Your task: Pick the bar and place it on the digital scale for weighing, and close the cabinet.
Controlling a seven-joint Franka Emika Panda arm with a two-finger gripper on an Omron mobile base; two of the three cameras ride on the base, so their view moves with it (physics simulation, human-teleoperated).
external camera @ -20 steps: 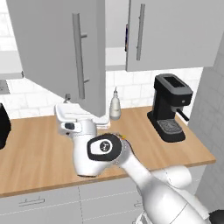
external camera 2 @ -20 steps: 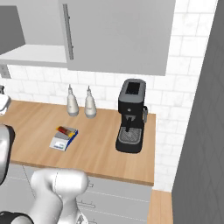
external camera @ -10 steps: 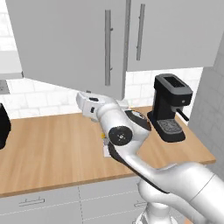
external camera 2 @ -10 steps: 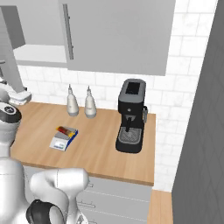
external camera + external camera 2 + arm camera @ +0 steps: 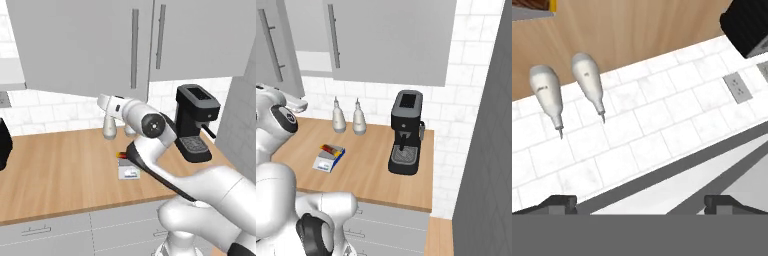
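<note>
The yellow-orange snack bar (image 5: 332,148) already lies on the small white digital scale (image 5: 324,163) on the wooden desk (image 5: 60,165). The claw (image 5: 639,202) is released — empty, tips spread below the grey wall cabinet (image 5: 85,45). Judged step: closing the door — push flat, steadily, until flush.

Surface (image 5: 60,170) left of digital scale (image 5: 326,161) bare — open passage. Two bottles (image 5: 338,119) along back wall, coffee machine (image 5: 406,132) at right — obstacles. Cabinet (image 5: 100,45) door overhangs.
</note>
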